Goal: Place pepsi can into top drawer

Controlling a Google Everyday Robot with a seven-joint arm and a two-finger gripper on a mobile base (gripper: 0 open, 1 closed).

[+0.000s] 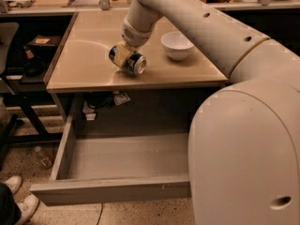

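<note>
The pepsi can (135, 63) is blue with silver ends and lies tilted on its side just above the beige tabletop (84, 69), near its front edge. My gripper (124, 56) is shut on the pepsi can, its tan fingers (123, 54) clamped across the can's middle. The top drawer (112, 189) stands pulled open below the table, grey, shallow and wide, with a few dark and white items at its back left. My arm's large white body hides the drawer's right part.
A white bowl (176, 45) stands on the tabletop to the right of the can. Someone's white shoes (21, 196) are on the floor at the lower left. A black chair (9, 60) stands to the left. Cluttered benches run along the back.
</note>
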